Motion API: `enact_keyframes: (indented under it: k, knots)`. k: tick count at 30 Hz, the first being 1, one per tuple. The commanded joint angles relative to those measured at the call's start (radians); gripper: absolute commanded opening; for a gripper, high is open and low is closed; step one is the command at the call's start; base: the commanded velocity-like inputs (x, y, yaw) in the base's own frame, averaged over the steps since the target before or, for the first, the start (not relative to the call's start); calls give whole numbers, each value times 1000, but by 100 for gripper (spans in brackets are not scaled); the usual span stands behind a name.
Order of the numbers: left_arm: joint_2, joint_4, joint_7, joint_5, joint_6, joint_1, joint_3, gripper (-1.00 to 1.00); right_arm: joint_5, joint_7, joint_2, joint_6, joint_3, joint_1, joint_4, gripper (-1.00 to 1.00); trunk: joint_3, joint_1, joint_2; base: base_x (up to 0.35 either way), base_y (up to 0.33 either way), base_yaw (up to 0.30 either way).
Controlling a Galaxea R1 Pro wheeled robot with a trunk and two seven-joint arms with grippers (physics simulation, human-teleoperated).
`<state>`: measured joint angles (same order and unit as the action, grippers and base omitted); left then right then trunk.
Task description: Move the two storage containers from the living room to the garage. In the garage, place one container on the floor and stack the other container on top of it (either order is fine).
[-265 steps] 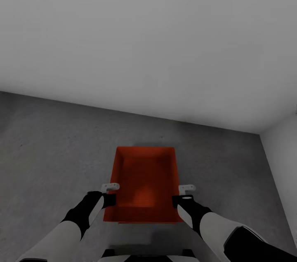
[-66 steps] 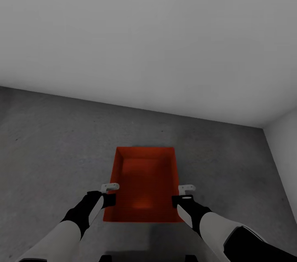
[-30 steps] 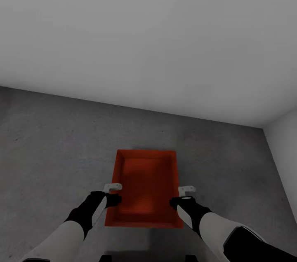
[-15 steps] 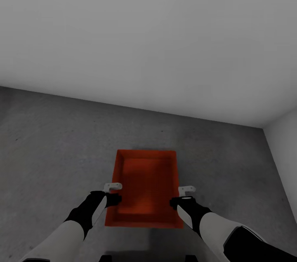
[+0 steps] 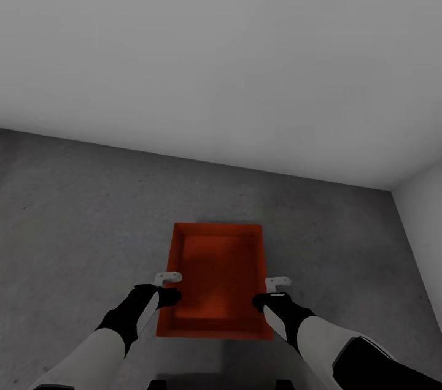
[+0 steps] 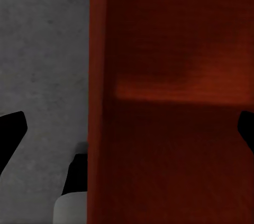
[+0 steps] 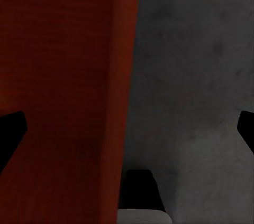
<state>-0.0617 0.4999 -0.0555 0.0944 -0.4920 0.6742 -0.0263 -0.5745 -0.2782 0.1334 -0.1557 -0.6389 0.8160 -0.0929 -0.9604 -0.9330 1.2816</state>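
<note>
An orange-red storage container sits low on the dark grey garage floor, just ahead of me. My left gripper is at its left long wall and my right gripper at its right long wall. In the left wrist view the left gripper is open, its dark fingertips spread wide across the container wall. In the right wrist view the right gripper is also open, straddling the opposite wall. I cannot tell whether another container lies underneath.
A plain grey-white wall rises a short way beyond the container, and a side wall closes the corner at the right. Bare concrete stretches away to the left.
The container has settled slightly lower and nearer than 2.2 s ago, and the left gripper has shifted a little inward. Nothing has moved in the last second.
</note>
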Motion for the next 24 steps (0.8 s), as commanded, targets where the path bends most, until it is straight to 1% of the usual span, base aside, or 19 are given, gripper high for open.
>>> enact_keyframes:
  k: [1, 20, 24]
  knots:
    - [0, 2, -6, 10, -5, 0, -3, 100, -5, -6, -1, -7, -8, 0, -2, 100, -1, 0, 0, 0, 0, 0]
    - [-1, 3, -5, 10, -9, 0, -3, 100, -5, -6, -1, -7, -8, 1, -2, 100, -1, 0, 0, 0, 0, 0]
    - [-1, 1, -4, 10, -9, 0, -3, 100, -5, -6, 0, -7, -8, 0, -2, 100, 12, 15, -28, 0, 0, 0]
